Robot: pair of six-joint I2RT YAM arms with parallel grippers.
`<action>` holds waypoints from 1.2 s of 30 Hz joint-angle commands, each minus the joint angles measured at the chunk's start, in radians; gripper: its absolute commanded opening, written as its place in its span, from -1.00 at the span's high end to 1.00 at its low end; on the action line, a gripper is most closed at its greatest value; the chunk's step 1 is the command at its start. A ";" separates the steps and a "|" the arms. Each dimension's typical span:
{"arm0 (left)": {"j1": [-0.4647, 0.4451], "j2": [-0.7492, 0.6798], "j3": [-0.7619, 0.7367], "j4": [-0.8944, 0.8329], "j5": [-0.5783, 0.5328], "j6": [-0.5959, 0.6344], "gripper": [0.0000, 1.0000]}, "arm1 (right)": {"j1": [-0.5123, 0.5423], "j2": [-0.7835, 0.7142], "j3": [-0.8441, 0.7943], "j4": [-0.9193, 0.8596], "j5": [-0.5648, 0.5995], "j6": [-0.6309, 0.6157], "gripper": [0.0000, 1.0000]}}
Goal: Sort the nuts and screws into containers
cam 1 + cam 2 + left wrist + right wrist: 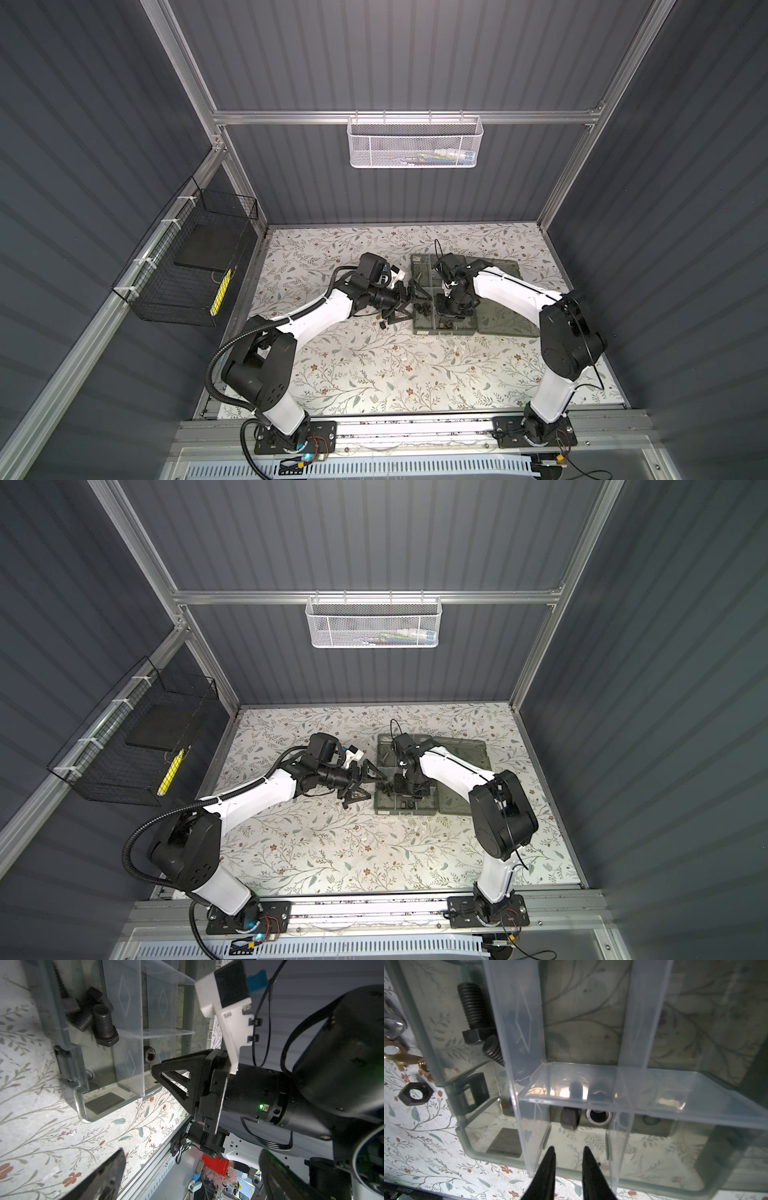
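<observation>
Hardware, small and hard: black bolts (475, 1012) lie in one compartment of the organiser box (428, 1043), a threaded nut (599, 1116) in another. A black hex nut (415, 1093) waits on the desk (425, 1147) just outside. My right jaws hang slightly parted, empty, above the box; my left jaws gape wide. That hex nut looks light, rigid, slippery: I'd pinch opposite flats.

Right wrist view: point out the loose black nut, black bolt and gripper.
loose black nut (403, 1096), right wrist view, hex rim.
black bolt (473, 1005), right wrist view, threaded shank.
right gripper (568, 1148), right wrist view, between fingertips.
</observation>
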 commanded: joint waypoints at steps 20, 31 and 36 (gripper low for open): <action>-0.007 -0.070 -0.002 -0.124 -0.047 0.085 -1.00 | -0.003 -0.187 0.006 -0.004 -0.040 0.070 -0.07; 0.016 -0.071 0.028 -0.344 -0.116 0.197 -0.99 | 0.015 -0.279 0.014 0.003 -0.034 0.106 -0.44; 0.045 -0.051 0.051 -0.455 -0.196 0.208 -0.99 | 0.056 -0.315 -0.021 0.036 0.006 0.123 -0.82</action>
